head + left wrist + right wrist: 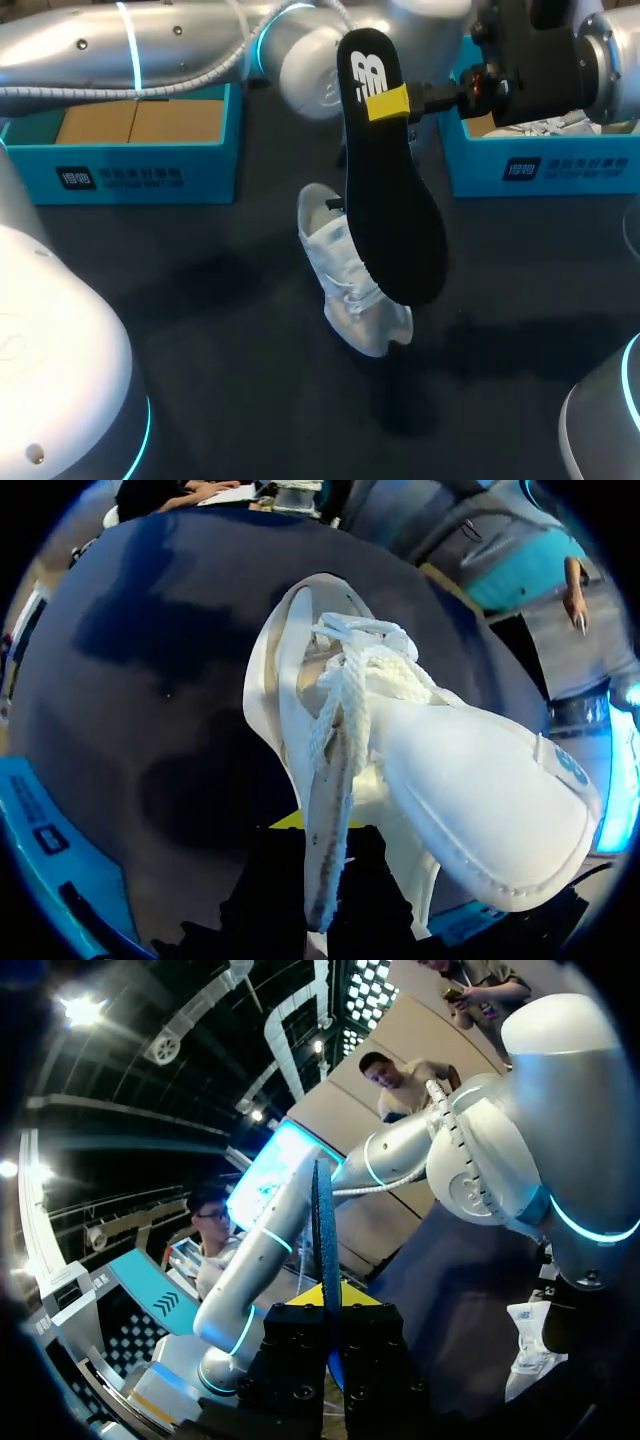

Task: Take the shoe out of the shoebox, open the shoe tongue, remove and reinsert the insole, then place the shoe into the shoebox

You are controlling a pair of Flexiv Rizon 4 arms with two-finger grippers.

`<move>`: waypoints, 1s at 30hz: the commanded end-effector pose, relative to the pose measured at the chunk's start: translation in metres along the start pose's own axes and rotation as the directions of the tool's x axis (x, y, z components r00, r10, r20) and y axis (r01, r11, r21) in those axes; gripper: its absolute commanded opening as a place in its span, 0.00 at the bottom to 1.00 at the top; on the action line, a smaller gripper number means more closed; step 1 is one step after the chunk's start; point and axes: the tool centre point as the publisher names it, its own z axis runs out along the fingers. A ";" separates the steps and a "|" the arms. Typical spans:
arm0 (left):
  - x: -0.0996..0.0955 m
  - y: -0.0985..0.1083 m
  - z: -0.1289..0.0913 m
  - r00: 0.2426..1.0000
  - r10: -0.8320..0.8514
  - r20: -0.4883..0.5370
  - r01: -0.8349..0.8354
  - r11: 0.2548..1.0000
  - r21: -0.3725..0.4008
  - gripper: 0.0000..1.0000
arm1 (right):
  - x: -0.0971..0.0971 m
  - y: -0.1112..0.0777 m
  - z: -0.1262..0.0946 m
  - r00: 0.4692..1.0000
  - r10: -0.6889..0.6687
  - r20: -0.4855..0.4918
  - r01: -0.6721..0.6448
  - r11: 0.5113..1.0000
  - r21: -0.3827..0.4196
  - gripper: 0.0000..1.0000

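Off to the left of both grippers, the left blue box (130,165) shows only its brown floor, so I judge the shoe's removal done. Right ahead of my left gripper (312,832) sits the white shoe (352,290) on the dark table (200,330), laces loose and tongue pulled forward. That gripper grips it. Next over, the black insole (392,200) hangs out of the shoe, clamped near its heel end between the fingers of my right gripper (386,103), so its removal looks complete too. Beyond that gripper sits the right blue box (540,165). Reinserting the insole and boxing the shoe are left to do.
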 end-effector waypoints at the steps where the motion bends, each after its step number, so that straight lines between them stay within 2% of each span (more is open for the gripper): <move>1: 0.010 -0.004 -0.002 0.999 0.028 0.042 -0.026 0.999 -0.045 0.00 | -0.001 0.001 0.002 1.000 0.002 0.003 -0.002 1.000 0.002 0.00; 6: 0.010 -0.004 -0.002 0.999 0.028 0.042 -0.026 0.999 -0.045 0.00 | -0.001 0.001 0.002 1.000 0.002 0.003 -0.002 1.000 0.002 0.00; 11: 0.012 -0.008 0.000 0.993 0.109 -0.043 -0.110 0.994 -0.011 0.00 | -0.001 0.001 0.002 1.000 0.002 0.003 -0.002 1.000 0.002 0.00; 16: 0.013 -0.007 0.004 0.982 0.166 -0.093 -0.169 0.985 -0.031 0.00 | -0.001 0.001 0.002 1.000 0.002 0.003 -0.002 1.000 0.002 0.00; 30: -0.010 0.022 0.016 0.949 0.243 -0.199 -0.253 0.967 -0.029 0.00 | -0.001 0.001 0.002 1.000 0.002 0.003 -0.002 1.000 0.002 0.00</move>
